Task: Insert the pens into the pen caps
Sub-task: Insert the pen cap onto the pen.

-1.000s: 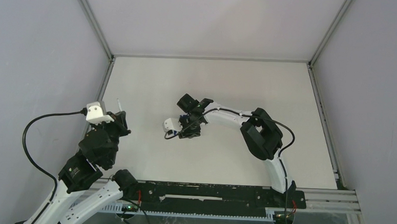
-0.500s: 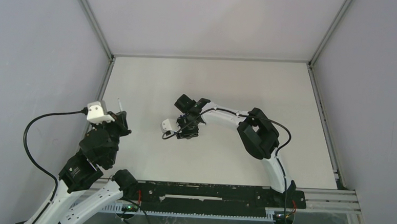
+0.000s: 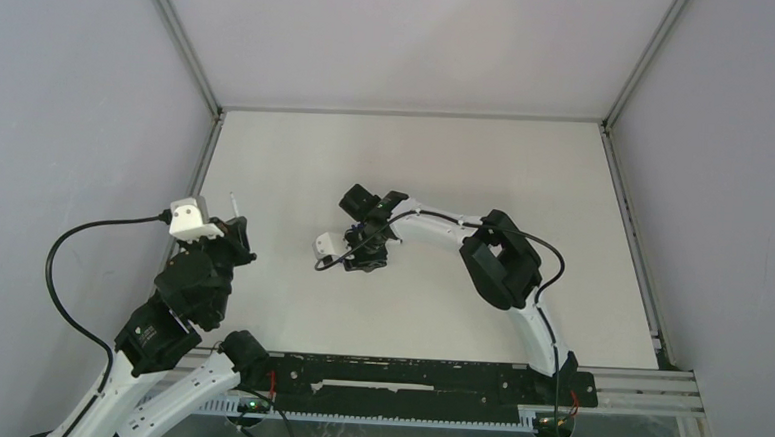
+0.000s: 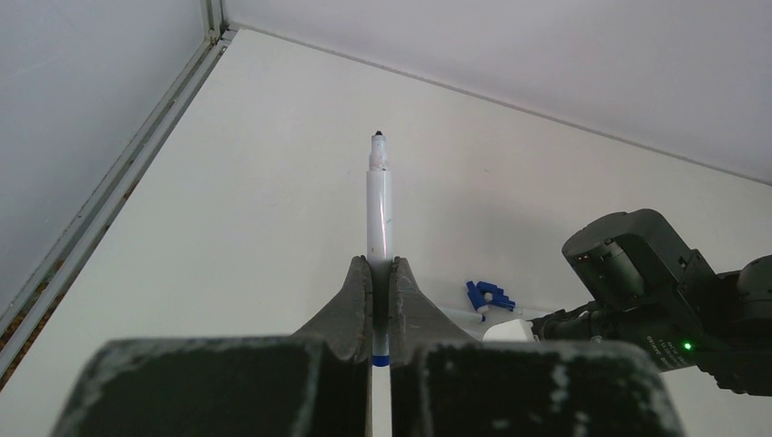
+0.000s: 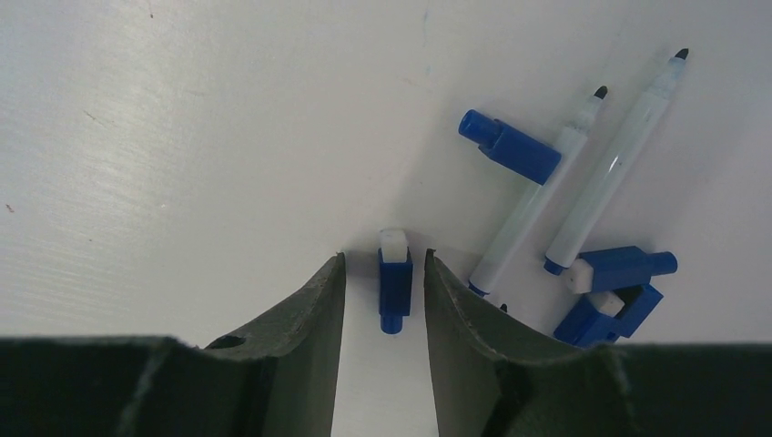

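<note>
Pinching left claw (image 4: 380, 269): pressed tight on a pen (image 4: 379, 209), tip pointing away.
Spread right claw (image 5: 384, 273): straddling a blue cap (image 5: 394, 287) on the table (image 5: 182, 137), not touching it.

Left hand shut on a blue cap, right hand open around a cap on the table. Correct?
No. The left hand is shut on a white pen, not a cap; the left wrist view shows it. The right hand is open around a blue cap on the table.
</note>
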